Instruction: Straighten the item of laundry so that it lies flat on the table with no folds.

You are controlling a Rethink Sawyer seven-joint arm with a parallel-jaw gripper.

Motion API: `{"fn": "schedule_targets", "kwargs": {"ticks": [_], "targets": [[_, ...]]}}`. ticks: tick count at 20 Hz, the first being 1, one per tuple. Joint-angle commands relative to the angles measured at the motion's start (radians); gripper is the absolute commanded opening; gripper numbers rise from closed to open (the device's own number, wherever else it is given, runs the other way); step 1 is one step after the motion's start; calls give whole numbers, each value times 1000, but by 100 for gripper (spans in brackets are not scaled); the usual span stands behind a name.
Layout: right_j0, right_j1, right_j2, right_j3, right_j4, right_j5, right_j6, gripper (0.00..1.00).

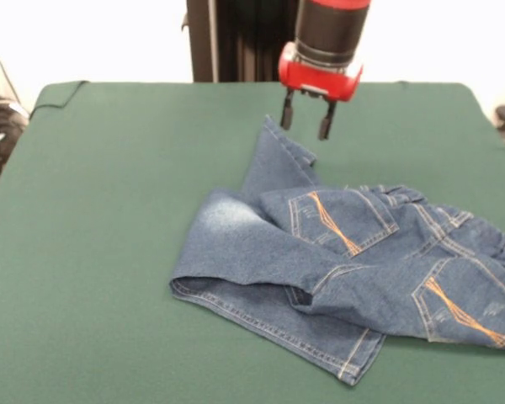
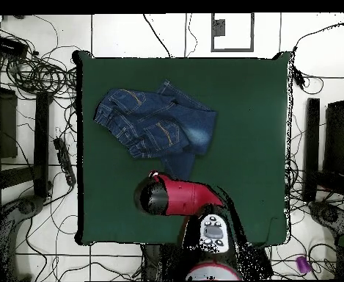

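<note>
judging the jeans [image 1: 353, 269] as soft, floppy denim, light enough to lift by one corner but with some drag on the felt-like green table [image 1: 93, 252], so a pulled edge will likely take the layers under it along. not fragile, not slippery. they lie crumpled on the side of the table that falls to the right in the front view, seat and back pockets facing up, legs folded over each other.

nearest the camera a hemmed cuff [image 1: 353, 362] pokes out toward the front table edge; it looks like a clean place to pinch, thick seam, single layer at the corner. just behind it one leg doubles back in a fold [image 1: 227, 269] with a faded whitish patch on top. the waistband end runs off toward the right edge of the picture, close to the table edge there, so little room to pull that way. the left half of the table is bare cloth, plenty of space to drag a leg out flat.

farther back a second leg points up toward the arm, its cuff [image 1: 278, 139] right under the claw [image 1: 307, 118]. the claw hangs just above that cuff, fingers parted, holding nothing. that far cuff seems the likeliest grasp point. behind it there is bare table left before the far edge.
</note>
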Motion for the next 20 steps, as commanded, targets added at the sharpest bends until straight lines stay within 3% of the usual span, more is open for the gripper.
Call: {"fn": "schedule_targets", "kwargs": {"ticks": [1, 4, 11, 20], "targets": [[122, -3, -169, 24, 29, 155, 215, 100], [135, 6, -195, 17, 35, 157, 211, 100], [125, 49, -155, 33, 79, 85, 226, 100], [-84, 53, 77, 139, 104, -95, 181, 100]]}}
